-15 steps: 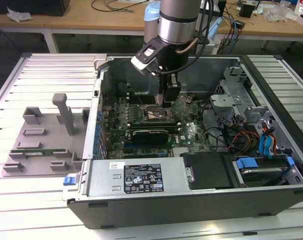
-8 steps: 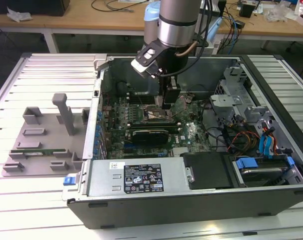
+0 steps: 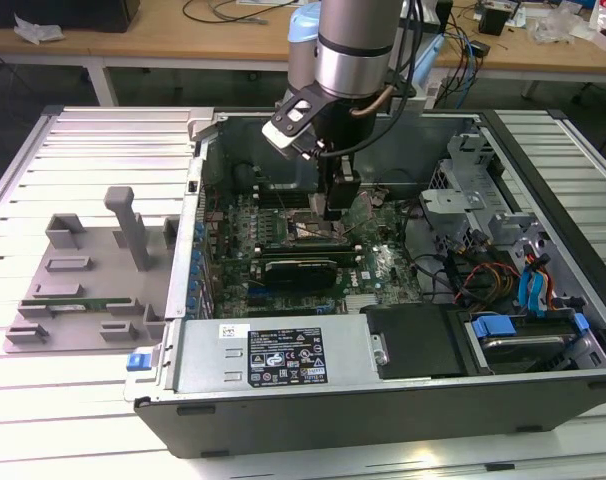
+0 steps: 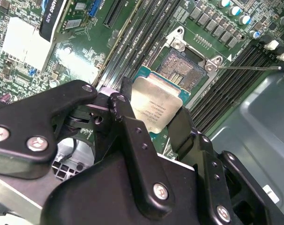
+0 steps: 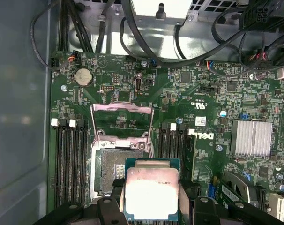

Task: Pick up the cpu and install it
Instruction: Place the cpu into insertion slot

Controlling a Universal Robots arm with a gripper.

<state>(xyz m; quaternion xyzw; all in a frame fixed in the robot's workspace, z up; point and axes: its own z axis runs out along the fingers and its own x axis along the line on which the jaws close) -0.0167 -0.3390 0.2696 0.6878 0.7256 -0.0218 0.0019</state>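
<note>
Pickup is done: the gripper has the cpu pinched by two opposite edges. Its black fingers are closed only to the chip's width, with the silver top facing up.

In the exterior view the arm reaches straight down into the open case, and the gripper hangs over the middle of the board.

The install is not done. In the first wrist view the cpu overlaps only one side of the socket, and much of the contact field is bare. By my read it is above the socket and off-centre, not seated. How high it hangs I cannot tell. The load plate stands flipped open on the socket's right edge in the exterior view, and in the second wrist view the thin retention lever lies swung out to the side. Clamping is not yet done either.

Room is tight. Memory slots flank the socket closely on both sides, so the fingers have little space beside the chip. The open plate blocks the right side in the exterior view, while the space straight above the socket looks free. The black graphics card lies just near of the socket in the exterior view, and the finned heatsink sits well apart.
</note>
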